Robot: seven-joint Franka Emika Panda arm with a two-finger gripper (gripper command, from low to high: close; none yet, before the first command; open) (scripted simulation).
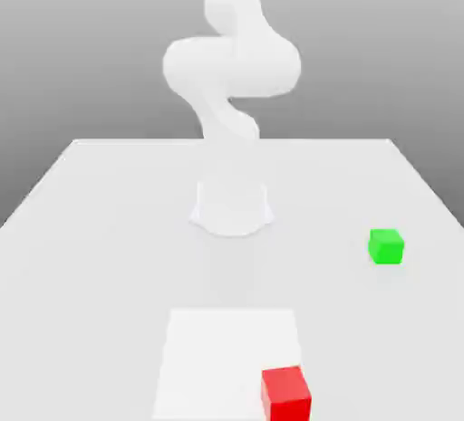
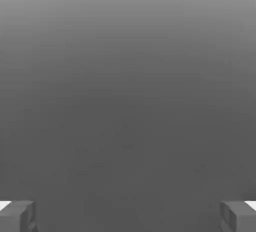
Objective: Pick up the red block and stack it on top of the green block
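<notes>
Arm (image 1: 231, 84) stands mid-table (image 1: 100, 229). Red block (image 1: 286, 394) sits near the front edge, green block (image 1: 386, 246) farther right, well apart. Gripper (image 2: 128, 216) is wide open, empty. Red looks rigid and light; you'd pinch its opposite flat sides.

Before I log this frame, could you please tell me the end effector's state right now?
End effector: open, fingers spread wide, holding nothing.

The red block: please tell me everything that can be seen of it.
The red block is a small cube of plain, matte red, with no marks. It sits flat and upright on the white table, near the front edge in the exterior view, towards that view's right. Nothing touches it except the table; the green block stands apart, farther back.
</notes>
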